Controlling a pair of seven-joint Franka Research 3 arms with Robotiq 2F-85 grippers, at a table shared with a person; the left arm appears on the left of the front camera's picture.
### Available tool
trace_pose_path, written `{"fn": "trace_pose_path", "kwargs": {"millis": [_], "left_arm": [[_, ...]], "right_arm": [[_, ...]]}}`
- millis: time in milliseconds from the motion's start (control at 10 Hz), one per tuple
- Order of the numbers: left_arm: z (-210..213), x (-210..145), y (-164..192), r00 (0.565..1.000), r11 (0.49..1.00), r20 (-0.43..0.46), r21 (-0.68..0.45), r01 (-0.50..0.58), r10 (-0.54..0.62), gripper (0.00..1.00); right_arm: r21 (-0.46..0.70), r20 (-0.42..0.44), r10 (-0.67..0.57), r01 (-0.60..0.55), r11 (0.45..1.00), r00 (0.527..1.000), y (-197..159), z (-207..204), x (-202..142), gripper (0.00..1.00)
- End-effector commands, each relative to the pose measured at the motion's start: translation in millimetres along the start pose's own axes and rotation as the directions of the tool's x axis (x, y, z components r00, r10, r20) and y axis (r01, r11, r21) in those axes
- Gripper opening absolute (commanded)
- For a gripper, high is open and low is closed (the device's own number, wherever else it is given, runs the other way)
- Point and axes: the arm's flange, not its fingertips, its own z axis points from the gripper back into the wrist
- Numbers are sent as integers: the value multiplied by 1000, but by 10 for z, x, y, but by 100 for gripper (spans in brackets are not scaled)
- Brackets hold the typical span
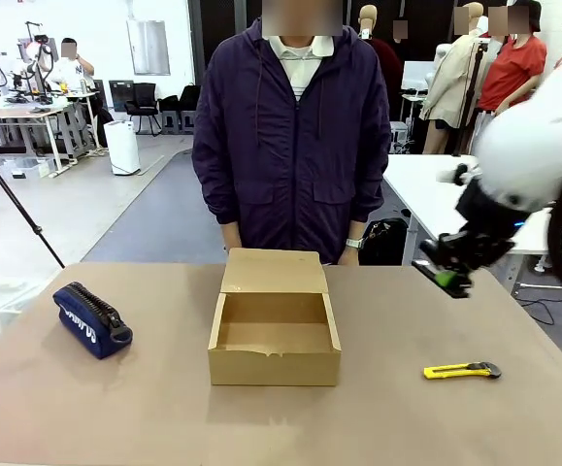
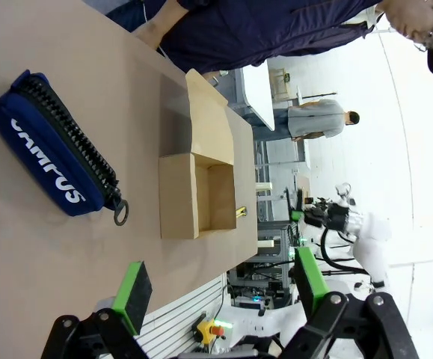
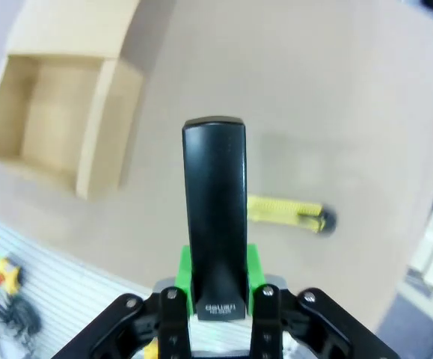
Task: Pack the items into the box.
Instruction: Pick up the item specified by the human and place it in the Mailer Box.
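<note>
Right pincer [image 1: 447,270] aloft right of box [image 1: 274,370], clamping black gadget [image 3: 215,217]

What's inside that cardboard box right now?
Nothing I can see: the open box shows a bare cardboard floor. Its near wall hides a front strip of that floor from the front camera.

Box [image 1: 274,369] open, knife [image 1: 460,370] right of it (gadget [image 3: 215,217] held aloft).

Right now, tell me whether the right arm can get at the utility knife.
Probably not yet: the right gripper is shut on the black gadget, though the utility knife lies unobstructed nearby.
</note>
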Motion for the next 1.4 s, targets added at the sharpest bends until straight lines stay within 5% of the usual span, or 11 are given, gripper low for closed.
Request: {"fn": "trace_pose_path", "kwargs": {"millis": [0, 200, 300, 700, 800, 1100, 1300], "left_arm": [[31, -4, -3, 1000, 1000, -11, -2, 16, -16, 100], [31, -4, -3, 1000, 1000, -11, -2, 16, -16, 100], [31, -4, -3, 1000, 1000, -11, -2, 16, -16, 100], [31, -4, -3, 1000, 1000, -11, -2, 16, -16, 100], [31, -4, -3, 1000, 1000, -11, -2, 16, -16, 100], [31, -4, -3, 1000, 1000, -11, -2, 16, -16, 100], [31, -4, -3, 1000, 1000, -11, -2, 16, -16, 100]], "right_arm": [[-7, -36, -52, 52, 999, 998, -134, 259, -511, 0], [60, -40, -128, 130, 990, 991, -265, 321, -798, 0], [32, -45, -37, 38, 999, 998, -84, 339, -574, 0], [38, -57, -49, 52, 998, 997, -113, 327, -698, 0], [96, 27, 142, -144, 985, 989, 210, 162, -491, 0], [228, 323, 461, -541, 810, 826, 1175, -190, -2, 0], [194, 377, 589, -683, 705, 715, 1694, -497, 127, 0]]}}
